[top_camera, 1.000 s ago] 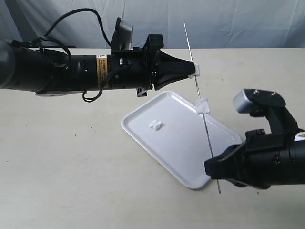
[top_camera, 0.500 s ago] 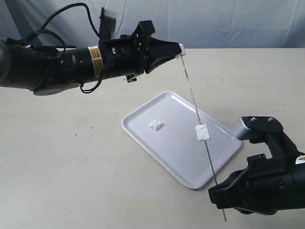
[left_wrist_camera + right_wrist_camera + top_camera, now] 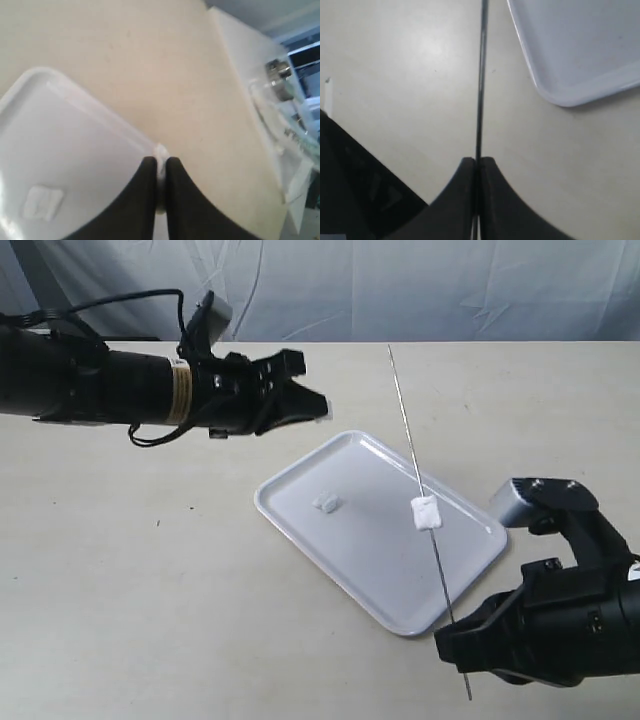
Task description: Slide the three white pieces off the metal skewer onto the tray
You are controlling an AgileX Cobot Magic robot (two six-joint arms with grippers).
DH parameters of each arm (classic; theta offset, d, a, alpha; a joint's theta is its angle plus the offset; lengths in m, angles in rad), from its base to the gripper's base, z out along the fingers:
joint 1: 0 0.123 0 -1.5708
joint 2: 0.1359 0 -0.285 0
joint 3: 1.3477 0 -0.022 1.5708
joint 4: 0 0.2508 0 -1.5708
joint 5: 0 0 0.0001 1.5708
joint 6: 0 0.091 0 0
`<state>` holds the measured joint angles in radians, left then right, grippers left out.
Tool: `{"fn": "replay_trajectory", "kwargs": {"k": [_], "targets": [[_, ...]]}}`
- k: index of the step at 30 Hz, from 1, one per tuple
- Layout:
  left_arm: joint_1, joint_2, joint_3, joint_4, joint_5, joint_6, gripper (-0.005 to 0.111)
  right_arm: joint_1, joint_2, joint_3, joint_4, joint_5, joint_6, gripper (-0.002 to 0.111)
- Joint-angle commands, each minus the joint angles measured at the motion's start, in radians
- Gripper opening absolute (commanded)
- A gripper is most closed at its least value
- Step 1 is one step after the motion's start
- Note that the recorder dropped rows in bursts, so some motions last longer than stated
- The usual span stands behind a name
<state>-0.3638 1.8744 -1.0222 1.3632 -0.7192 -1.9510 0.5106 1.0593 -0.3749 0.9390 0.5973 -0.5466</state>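
So the metal skewer [image 3: 411, 440] is tilted. Its long axis runs from the low end at the right hand [image 3: 447, 640] up and away to a free tip leaning toward the far side of the table [image 3: 120, 570]. The right hand is clamped shut on it close to that low end, with a short stub poking out below the grip. In the right wrist view the rod [image 3: 481, 75] goes straight out ahead of the closed hand [image 3: 477, 162]. That arm sits low over the table, just off the near corner of the tray [image 3: 380, 570], hand aimed back at the tray.

The threaded piece [image 3: 425, 512] sits partway up the rod, above and ahead of the right hand, hanging over the tray.

The left arm is stretched out roughly level, with the left hand [image 3: 322, 406] aimed at the skewer's upper stretch but well apart from it. It's pinched shut on the pinched piece [image 3: 161, 152], a little white bit right at the tips, over the tray's far edge. The loose piece [image 3: 326, 504] lies on the tray, below the left hand.
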Motion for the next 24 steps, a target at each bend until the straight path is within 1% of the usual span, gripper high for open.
{"fn": "replay_trajectory", "kwargs": {"k": [1,3,7,11,14,17,24], "targets": [[-0.01,0.085,-0.004,0.155,-0.04,-0.105,0.0,0.001,-0.038,-0.036,0.011,-0.008,-0.002,-0.001],[-0.021,0.121,-0.004,0.157,-0.062,-0.112,0.0,0.001,-0.038,-0.041,0.011,-0.005,-0.002,-0.001],[-0.072,0.181,-0.016,0.157,-0.064,-0.108,0.0,0.001,-0.038,-0.04,0.006,-0.008,0.0,-0.001],[-0.12,0.223,-0.059,0.157,-0.061,-0.108,0.0,0.001,-0.038,-0.04,0.006,-0.019,0.0,-0.001],[-0.138,0.252,-0.092,0.157,-0.071,-0.117,0.004,0.001,-0.038,-0.04,0.006,-0.019,0.0,-0.001],[-0.142,0.281,-0.111,0.157,-0.069,-0.136,0.013,0.001,-0.038,-0.04,0.006,-0.017,0.0,-0.001],[-0.142,0.292,-0.129,0.149,-0.053,-0.139,0.043,0.001,-0.038,-0.04,0.0,-0.01,0.0,-0.001]]}}
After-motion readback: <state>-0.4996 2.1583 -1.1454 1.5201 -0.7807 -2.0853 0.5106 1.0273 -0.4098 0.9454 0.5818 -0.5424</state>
